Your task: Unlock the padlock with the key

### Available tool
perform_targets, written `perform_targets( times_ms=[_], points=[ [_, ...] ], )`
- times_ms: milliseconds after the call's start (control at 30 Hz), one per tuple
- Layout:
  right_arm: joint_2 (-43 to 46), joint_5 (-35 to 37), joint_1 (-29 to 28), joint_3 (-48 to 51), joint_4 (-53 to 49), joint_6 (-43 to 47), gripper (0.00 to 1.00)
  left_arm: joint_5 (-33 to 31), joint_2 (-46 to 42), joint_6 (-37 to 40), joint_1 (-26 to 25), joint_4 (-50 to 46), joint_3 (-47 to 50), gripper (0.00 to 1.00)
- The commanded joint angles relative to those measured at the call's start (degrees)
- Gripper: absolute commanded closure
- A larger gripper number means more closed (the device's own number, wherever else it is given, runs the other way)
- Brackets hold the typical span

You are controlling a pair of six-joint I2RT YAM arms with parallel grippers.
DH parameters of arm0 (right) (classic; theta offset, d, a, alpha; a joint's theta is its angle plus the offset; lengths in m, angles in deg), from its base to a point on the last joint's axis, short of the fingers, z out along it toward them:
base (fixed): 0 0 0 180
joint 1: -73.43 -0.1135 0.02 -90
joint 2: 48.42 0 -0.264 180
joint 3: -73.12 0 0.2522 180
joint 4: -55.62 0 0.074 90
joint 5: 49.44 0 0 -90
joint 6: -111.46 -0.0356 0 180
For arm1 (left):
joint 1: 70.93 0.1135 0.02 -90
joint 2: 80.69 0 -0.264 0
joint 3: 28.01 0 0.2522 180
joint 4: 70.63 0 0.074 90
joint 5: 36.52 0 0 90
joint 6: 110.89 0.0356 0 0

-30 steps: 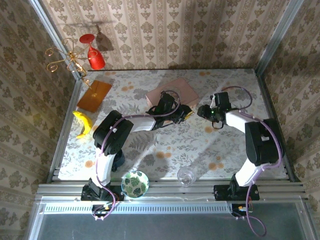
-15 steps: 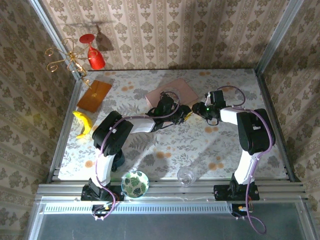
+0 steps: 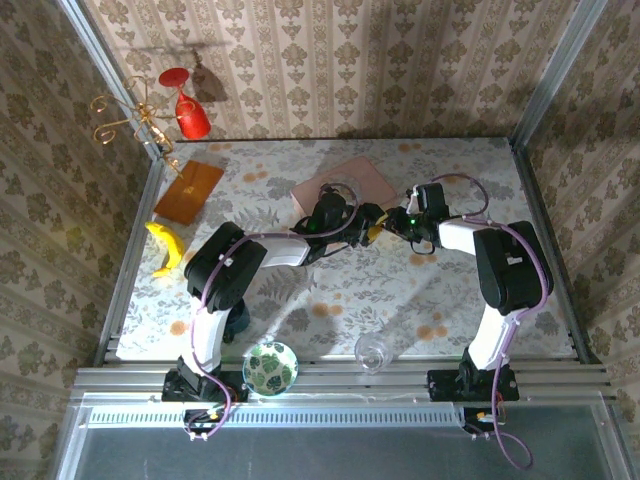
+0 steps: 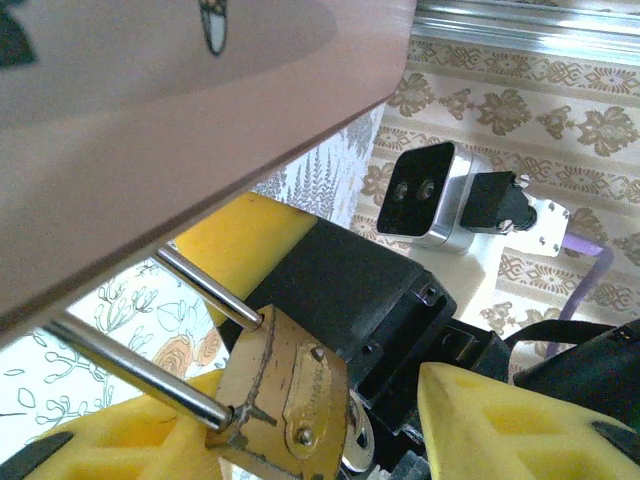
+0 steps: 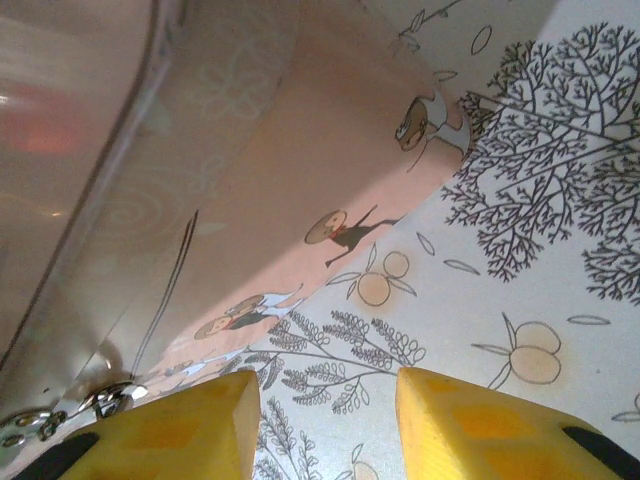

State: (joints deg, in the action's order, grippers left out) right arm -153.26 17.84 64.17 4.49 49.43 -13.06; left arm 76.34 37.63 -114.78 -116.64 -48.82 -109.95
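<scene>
A small brass-grey padlock (image 4: 285, 395) hangs by its steel shackle (image 4: 130, 370) from the edge of the pink picture-lidded box (image 4: 150, 120). Behind the padlock's lower end peeks the silvery head of the key (image 4: 358, 442). My left gripper (image 4: 300, 420) is open; its yellow fingers (image 4: 500, 430) stand either side of the padlock, the right one apart from it. Just beyond is my right gripper's black body (image 4: 350, 290). In the right wrist view my right gripper (image 5: 325, 400) is open over the tablecloth beside the box (image 5: 300, 170), nothing between its fingers. From above, both grippers (image 3: 378, 224) meet at the box's (image 3: 350, 180) near corner.
A red glass (image 3: 185, 105) on a gold rack stands at the back left, with an orange board (image 3: 188, 190) and a banana (image 3: 165, 245) along the left side. A patterned bowl (image 3: 270, 367) and a clear glass (image 3: 371, 351) sit near the front edge.
My right gripper has swung left, up to the left gripper at the box's corner. The left gripper's jaws have widened around the padlock.
</scene>
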Motion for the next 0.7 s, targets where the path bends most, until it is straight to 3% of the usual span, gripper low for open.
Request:
perform_targets(
  times_ms=[0,133,367,467,567,667],
  points=[
    [2.00,0.21,-0.50,1.09,0.25,0.51,0.59,0.97,3.02,-7.99,-0.78,-8.14,4.07,0.51],
    [1.86,0.56,-0.45,1.48,0.30,0.68,0.59,-0.04,3.47,-10.02,-0.87,-5.28,5.38,0.62],
    [2.52,1.50,-0.48,2.06,-0.44,1.54,0.59,-1.99,3.23,-12.43,-0.86,-2.17,7.83,0.70],
    [2.78,1.80,-0.45,2.40,-0.63,1.91,0.59,-2.81,2.97,-13.49,-0.95,-0.88,9.23,0.66],
    [2.72,1.89,-0.50,2.75,-0.63,2.09,0.60,-3.16,3.14,-14.36,-1.04,0.04,10.15,0.51],
    [2.71,1.90,-0.43,3.08,-0.27,2.09,0.60,-3.30,3.64,-15.22,-1.12,1.07,10.84,0.49]
  ],
)
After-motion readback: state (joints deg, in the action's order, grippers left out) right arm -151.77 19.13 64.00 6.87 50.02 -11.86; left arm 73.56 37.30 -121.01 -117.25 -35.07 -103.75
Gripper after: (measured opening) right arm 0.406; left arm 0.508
